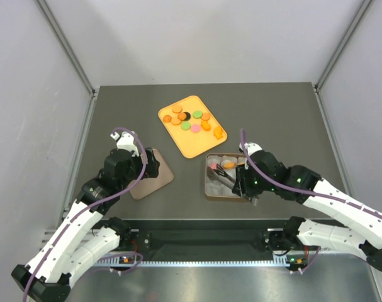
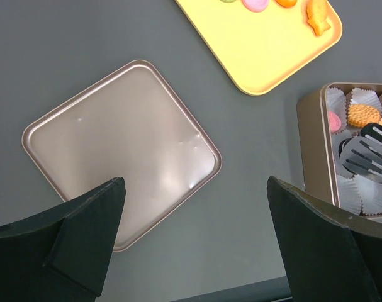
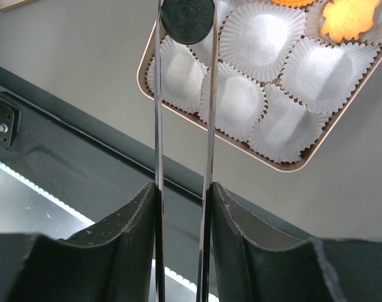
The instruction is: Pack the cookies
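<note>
Saw cookies [image 1: 192, 121] as small flat discs, orange, pink, green and black, scattered on tray [image 1: 194, 148]; few more in tin [image 2: 309, 145], sitting in white cups [image 3: 260, 38]. Found right gripper [image 3: 183, 195] squeezed on tongs [image 2: 365, 158], these pinching black cookie [image 3: 187, 19] over tin. Found left gripper [image 2: 196, 182] spread wide above lid [image 2: 121, 151].

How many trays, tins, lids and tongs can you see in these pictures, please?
yellow tray: 1
tin: 1
tin lid: 1
tongs: 1
Total: 4
</note>
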You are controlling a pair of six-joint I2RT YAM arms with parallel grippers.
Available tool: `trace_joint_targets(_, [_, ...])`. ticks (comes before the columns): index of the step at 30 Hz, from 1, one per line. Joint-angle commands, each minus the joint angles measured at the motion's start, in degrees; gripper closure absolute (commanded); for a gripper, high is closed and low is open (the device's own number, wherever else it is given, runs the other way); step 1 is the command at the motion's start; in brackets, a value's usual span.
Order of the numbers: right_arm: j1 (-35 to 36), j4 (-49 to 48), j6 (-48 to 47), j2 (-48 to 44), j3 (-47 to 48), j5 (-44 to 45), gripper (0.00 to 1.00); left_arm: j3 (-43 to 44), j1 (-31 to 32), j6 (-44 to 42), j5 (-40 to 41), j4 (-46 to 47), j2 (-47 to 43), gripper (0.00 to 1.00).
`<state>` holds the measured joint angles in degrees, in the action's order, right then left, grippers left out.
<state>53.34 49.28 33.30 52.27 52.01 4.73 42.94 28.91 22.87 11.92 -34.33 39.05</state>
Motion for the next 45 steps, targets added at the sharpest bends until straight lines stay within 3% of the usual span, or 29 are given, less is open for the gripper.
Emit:
trace_joint_targets(1, [1.24, -4.01, 1.33, -0.33, -0.06, 1.42, 0.64, -0.14, 0.19, 0.59, 0.82, 0.93, -0.2, 0.01])
trace_joint_targets(29, [1.76, -5.6, 1.24, 1.17, -0.51, 2.38, 0.56, -0.14, 0.19, 0.68, 0.82, 0.93, -0.2, 0.01])
trace_joint_targets(37, [1.59, -0.85, -2.27, 1.78, 10.56, 6.16, 0.56, -0.05, 0.19, 0.68, 0.91, 0.84, -0.29, 0.01])
trace_joint_targets(45, [-5.7, -5.32, -12.46, 19.69, 24.27, 5.03, 0.56, -0.05, 0.19, 0.68, 0.91, 0.93, -0.46, 0.01])
